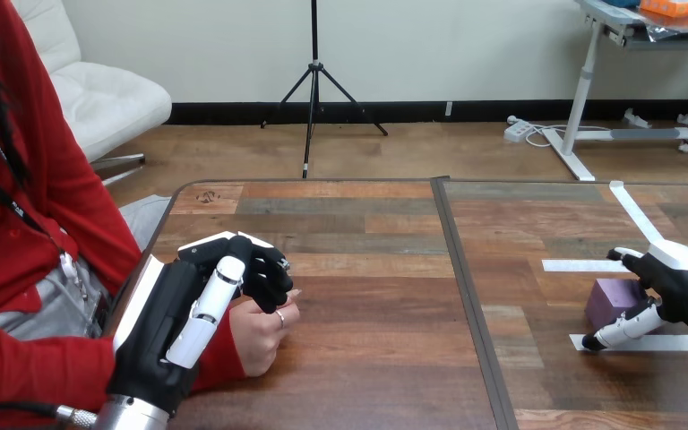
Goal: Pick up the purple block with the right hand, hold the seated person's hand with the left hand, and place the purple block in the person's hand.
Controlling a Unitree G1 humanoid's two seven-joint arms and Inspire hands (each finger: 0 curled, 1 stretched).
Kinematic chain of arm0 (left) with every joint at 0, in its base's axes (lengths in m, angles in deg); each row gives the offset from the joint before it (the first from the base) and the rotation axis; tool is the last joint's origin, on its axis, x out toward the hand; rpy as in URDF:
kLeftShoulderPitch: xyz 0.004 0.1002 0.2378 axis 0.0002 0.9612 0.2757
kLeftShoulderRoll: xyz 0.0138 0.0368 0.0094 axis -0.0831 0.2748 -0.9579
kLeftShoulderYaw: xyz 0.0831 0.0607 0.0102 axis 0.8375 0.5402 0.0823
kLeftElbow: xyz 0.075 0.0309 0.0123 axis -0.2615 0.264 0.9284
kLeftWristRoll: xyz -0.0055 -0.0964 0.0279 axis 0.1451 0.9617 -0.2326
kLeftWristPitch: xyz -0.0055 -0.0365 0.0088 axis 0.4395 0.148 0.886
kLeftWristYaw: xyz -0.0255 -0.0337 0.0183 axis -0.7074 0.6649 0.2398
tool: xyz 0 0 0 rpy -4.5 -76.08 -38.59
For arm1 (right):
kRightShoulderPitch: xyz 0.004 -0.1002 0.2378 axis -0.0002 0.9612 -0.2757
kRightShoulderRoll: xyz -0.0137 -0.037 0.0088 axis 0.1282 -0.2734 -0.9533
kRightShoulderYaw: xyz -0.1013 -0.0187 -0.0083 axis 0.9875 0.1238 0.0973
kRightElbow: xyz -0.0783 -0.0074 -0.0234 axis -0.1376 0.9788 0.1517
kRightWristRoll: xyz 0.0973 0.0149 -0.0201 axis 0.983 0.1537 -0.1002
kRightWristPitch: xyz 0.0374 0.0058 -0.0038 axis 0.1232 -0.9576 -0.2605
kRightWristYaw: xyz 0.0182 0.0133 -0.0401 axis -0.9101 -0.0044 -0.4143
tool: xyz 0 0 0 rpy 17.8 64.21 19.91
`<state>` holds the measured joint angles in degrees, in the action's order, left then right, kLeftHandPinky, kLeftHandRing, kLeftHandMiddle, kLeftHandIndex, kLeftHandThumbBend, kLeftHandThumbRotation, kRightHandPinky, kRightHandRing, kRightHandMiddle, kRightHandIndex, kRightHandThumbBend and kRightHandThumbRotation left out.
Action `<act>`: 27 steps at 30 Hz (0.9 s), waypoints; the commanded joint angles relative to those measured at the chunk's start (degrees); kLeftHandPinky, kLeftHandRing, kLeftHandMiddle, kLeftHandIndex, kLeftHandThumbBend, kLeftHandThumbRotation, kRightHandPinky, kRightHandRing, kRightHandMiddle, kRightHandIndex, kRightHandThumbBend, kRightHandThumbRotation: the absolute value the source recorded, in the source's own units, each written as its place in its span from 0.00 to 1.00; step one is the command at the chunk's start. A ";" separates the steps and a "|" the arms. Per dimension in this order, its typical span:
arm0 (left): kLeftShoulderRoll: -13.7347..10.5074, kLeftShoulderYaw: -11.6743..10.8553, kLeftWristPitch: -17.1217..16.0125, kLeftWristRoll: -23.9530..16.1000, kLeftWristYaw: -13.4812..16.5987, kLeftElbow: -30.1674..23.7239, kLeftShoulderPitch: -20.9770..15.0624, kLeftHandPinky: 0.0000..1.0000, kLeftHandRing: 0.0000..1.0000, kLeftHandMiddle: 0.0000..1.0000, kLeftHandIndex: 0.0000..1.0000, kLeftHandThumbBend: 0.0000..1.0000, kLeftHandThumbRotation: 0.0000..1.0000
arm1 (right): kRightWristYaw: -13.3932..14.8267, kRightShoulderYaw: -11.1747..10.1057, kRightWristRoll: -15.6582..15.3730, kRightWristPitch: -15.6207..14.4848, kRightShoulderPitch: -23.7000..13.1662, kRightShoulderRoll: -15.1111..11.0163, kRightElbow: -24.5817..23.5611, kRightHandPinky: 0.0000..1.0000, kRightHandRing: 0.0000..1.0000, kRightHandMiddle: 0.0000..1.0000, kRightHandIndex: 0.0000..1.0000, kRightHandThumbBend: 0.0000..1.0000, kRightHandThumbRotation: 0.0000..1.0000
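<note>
Purple block (611, 300): a small, matte, flat-faced solid resting on the wooden plank table (367, 233), far over at the table's right side. Its left and top faces show and the right end is hidden, so its long axis and heading cannot be told. The visible edges run roughly square to the table's edges.

At the far left, the person's hand (264, 340), coming out of a red sleeve, rests on the table as a loose fist near the left edge. The robot's left hand (166, 313) is held above it. Its black fingers (269, 269) curl down over the far side of the fist and its thumb (210, 309) points up beside them, without clasping the person's hand.

To the right is a broad stretch of bare tabletop. A dark seam (468, 305) then runs from the far edge toward the near edge, with more bare wood beyond it.

The purple block sits between two white tape strips, one just behind it (582, 265) and one just in front (681, 343). The robot's right hand (681, 282) comes in from the right edge and is open around the block, with a finger arched over its far side and the thumb laid along its near side.
</note>
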<state>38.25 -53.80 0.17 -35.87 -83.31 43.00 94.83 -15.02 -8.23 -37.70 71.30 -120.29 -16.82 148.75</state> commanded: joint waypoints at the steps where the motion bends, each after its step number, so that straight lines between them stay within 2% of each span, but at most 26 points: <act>1: -0.53 -0.56 -1.49 -0.18 -0.01 -2.39 -2.91 0.40 0.45 0.48 0.47 0.29 0.89 | 0.20 -0.78 1.23 1.23 -6.07 0.78 -0.55 0.69 0.89 0.95 0.95 0.72 0.25; 5: -0.59 -0.62 -1.73 -0.33 0.02 -2.27 -2.91 0.40 0.45 0.48 0.47 0.29 0.90 | 0.29 -0.27 0.72 1.55 -6.23 0.89 -0.71 0.71 0.90 0.95 0.95 0.68 0.28; 13: -0.44 -0.61 -1.66 0.72 -0.44 -2.31 -2.75 0.39 0.44 0.47 0.47 0.28 0.90 | 0.37 -0.14 0.65 1.40 -6.31 1.35 -0.79 0.73 0.90 0.93 0.92 0.63 0.24; 20: -0.66 -0.67 -1.63 0.07 -0.20 -2.61 -2.43 0.39 0.44 0.47 0.47 0.29 0.90 | 1.19 -0.06 0.57 1.28 -6.32 1.92 -0.18 0.75 0.88 0.90 0.90 0.58 0.20; 27: -0.68 -0.80 -2.27 -0.58 0.17 -2.42 -2.40 0.39 0.44 0.47 0.47 0.29 0.91 | 2.35 -0.54 1.04 1.73 -6.04 2.40 0.21 0.75 0.82 0.84 0.83 0.55 0.07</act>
<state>38.24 -53.81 -0.28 -36.00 -83.36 43.00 94.83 -14.73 -8.09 -37.71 72.11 -121.62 -16.24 148.75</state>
